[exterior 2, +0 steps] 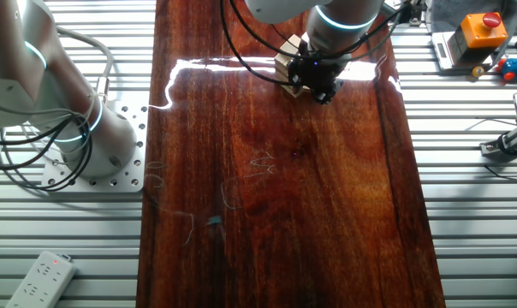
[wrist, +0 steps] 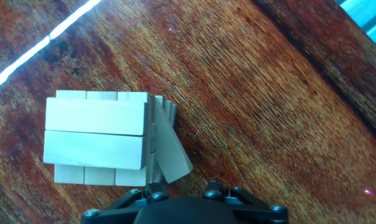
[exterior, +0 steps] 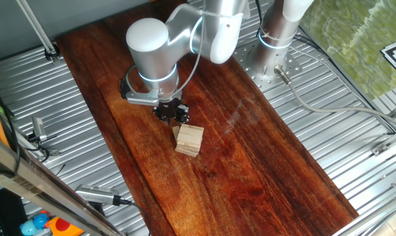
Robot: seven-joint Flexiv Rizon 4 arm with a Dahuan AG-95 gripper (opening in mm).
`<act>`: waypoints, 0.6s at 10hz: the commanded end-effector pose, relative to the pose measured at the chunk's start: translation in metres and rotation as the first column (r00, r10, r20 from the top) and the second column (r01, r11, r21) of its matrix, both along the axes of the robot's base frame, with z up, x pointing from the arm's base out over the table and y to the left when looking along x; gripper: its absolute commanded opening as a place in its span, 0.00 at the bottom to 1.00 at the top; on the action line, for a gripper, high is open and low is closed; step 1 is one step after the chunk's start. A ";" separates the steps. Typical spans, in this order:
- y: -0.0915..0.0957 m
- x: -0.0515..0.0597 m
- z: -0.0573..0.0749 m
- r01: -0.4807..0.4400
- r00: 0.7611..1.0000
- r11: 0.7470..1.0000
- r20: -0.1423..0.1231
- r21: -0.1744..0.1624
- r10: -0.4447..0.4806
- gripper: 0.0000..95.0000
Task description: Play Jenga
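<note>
Roughly midway between the long edges of the wooden tabletop (exterior: pixel 250 151): the Jenga (exterior: pixel 189 139) stack stands, nearer the end where the arm is mounted than the far end.
Stack build: pale blocks in crosswise layers; the hand view shows two blocks side by side on top and the ends of three beneath them.
Loose piece: one block (wrist: pixel 167 146) on the stack's flank sits skewed, one end swung out from the layers.
Gripper place: the gripper (exterior: pixel 171 112) hangs low just beside the stack, on the side of the skewed block; whether it touches wood I cannot tell.
Fingers: they are partly parted.
Handling, as a judgement: light, stiff, smooth wood held only by its own weight, so the stack would likely topple under a sideways shove.
Where to take hold: the free end of the skewed block, pinched across its narrow faces and drawn straight along its length.
Beyond: ribbed metal table (exterior: pixel 47 124) flanks the board.
</note>
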State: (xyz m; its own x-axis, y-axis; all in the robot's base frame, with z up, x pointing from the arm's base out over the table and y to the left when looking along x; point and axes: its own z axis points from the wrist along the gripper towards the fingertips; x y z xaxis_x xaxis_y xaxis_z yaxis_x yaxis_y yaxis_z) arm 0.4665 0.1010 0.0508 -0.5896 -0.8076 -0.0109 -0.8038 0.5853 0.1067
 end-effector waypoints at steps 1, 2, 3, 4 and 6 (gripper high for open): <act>0.001 0.000 0.000 -0.009 1.000 1.000 -0.002 0.005 0.009 0.40; 0.001 0.001 0.001 -0.012 1.000 1.000 -0.006 0.007 0.012 0.40; 0.002 0.002 0.002 -0.018 1.000 1.000 -0.011 0.008 0.018 0.40; 0.003 0.004 0.002 -0.023 1.000 1.000 -0.016 0.008 0.024 0.40; 0.003 0.004 0.002 -0.033 0.999 0.999 -0.015 0.011 0.033 0.40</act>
